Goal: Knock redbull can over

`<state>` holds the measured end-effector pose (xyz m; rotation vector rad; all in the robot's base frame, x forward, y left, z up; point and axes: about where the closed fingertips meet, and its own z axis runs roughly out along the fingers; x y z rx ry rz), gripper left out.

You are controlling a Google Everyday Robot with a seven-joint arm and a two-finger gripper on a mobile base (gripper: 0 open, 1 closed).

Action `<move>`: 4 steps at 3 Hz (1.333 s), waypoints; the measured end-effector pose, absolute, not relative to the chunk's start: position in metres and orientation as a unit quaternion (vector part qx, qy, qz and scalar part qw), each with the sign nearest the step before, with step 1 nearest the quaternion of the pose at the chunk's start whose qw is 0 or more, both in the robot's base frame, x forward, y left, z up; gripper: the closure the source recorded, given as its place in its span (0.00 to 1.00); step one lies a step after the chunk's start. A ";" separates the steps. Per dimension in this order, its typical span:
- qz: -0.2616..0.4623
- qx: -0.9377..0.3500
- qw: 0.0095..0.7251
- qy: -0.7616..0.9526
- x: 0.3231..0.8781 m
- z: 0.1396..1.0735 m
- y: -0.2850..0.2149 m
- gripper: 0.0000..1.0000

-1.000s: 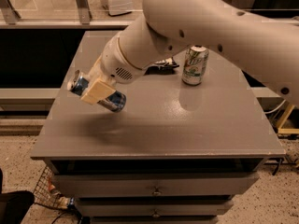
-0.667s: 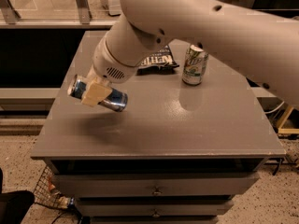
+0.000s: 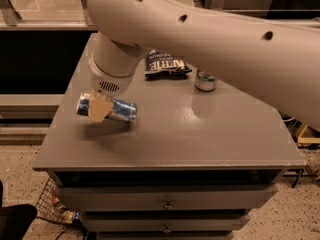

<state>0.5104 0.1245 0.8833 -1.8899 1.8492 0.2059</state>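
The redbull can (image 3: pixel 119 111) is blue and silver and lies on its side at the left part of the grey table (image 3: pixel 210 134), silver top pointing left. My gripper (image 3: pixel 100 108) is right over it, its tan fingers (image 3: pixel 98 110) closed around the can's middle. The can is at or just above the tabletop, with a shadow under it. My large white arm (image 3: pixel 210 29) crosses the upper picture.
A wider white-and-green can (image 3: pixel 205 80) stands at the back right, its top hidden by my arm. A dark snack bag (image 3: pixel 165 64) lies at the back middle. Drawers (image 3: pixel 167 202) are under the tabletop. A wire basket (image 3: pixel 52 204) sits on the floor at lower left.
The gripper with the sideways can has dropped a little toward the tabletop. My arm has swung across and now covers the top of the white-and-green can.
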 end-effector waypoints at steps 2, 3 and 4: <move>0.091 -0.698 0.211 0.678 0.513 0.827 0.143 1.00; 0.094 -0.698 0.211 0.678 0.513 0.832 0.145 1.00; 0.094 -0.698 0.211 0.678 0.513 0.832 0.145 0.84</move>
